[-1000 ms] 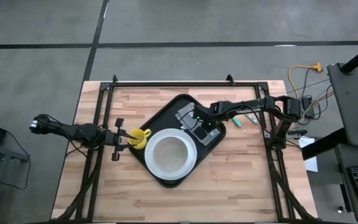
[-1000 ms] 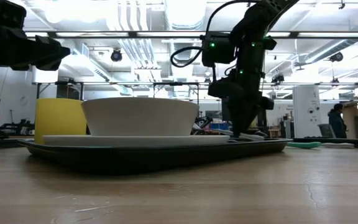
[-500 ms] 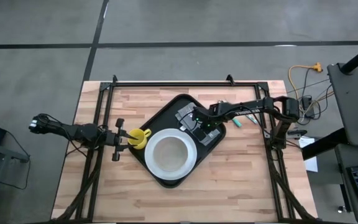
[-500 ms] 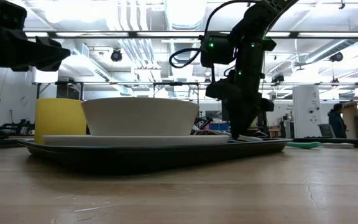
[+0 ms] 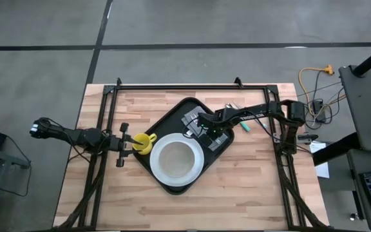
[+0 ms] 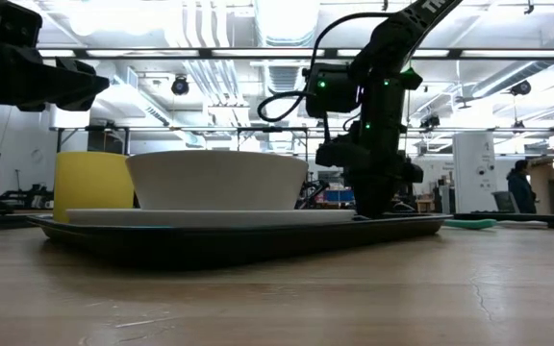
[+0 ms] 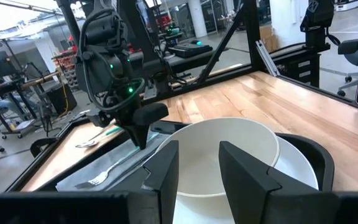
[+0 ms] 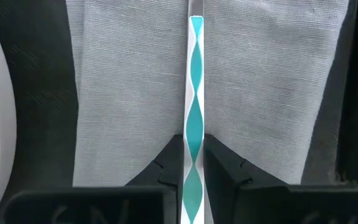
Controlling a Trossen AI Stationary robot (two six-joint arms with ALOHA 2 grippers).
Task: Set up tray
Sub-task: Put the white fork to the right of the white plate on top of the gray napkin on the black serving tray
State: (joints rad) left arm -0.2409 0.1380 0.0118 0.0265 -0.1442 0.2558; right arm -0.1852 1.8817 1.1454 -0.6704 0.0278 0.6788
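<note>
The black tray [image 5: 179, 113] lies slantwise in the middle of the table. On it are a white plate [image 5: 200, 149] with a white bowl [image 5: 176, 160], a yellow cup [image 5: 145, 143] and a grey napkin [image 8: 123, 81] with a fork [image 7: 107, 174]. My right gripper [image 8: 194, 165] points down over the napkin, shut on a thin utensil with a teal wavy handle [image 8: 194, 74]. My left gripper [image 7: 201, 174] stands open and level just left of the cup, with nothing between its fingers. My right gripper pinches the teal handle [image 8: 194, 127] between its two fingers, one on each long edge. The fingers come from above, pointing down, and the handle runs out past them over the napkin. Which end of the utensil this is does not show.
More teal-handled cutlery [image 5: 245, 127] and a spoon [image 7: 87, 142] lie on the wood right of the tray. A black frame rail [image 5: 185, 87] runs along the far edge. Bare wood lies in front of the tray. A person [image 6: 524, 187] stands far off in the room.
My right gripper has sunk toward the napkin on the tray with the utensil and has drifted slightly toward the table's left edge. The utensil's pale end, which stuck out beside the gripper in the low view, no longer shows there.
</note>
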